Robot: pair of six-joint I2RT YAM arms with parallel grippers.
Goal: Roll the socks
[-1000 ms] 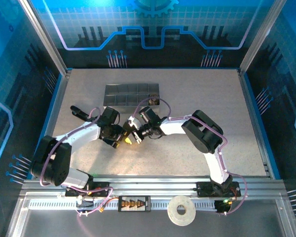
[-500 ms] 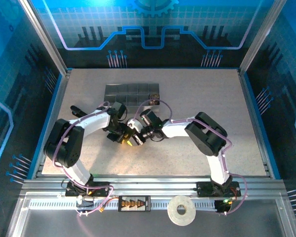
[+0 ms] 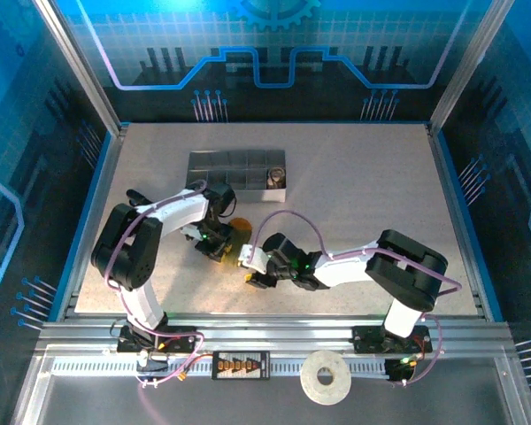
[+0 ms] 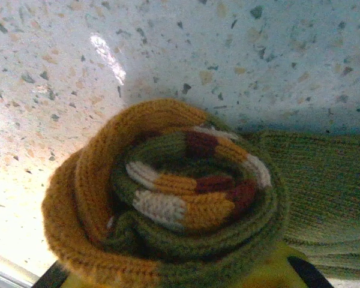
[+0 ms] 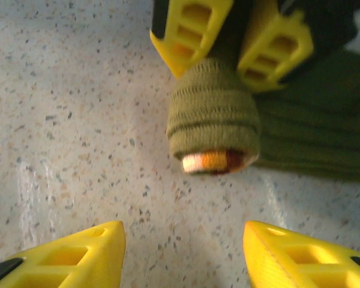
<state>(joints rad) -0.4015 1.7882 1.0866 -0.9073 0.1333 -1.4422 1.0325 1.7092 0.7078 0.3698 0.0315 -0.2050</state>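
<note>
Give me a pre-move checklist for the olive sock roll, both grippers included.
1. Left gripper shut on the olive sock roll: ok.
2. Right gripper open, empty, apart from the roll: ok.
3. Coil holds together, though layers are loose in the left wrist view: ok.
4. Sock fully rolled: not ok, a flat tail lies unrolled on the table beside the roll.
5. Second sock located: cannot tell. A brownish bundle sits in a right-end compartment of the tray, too small to identify.
</note>
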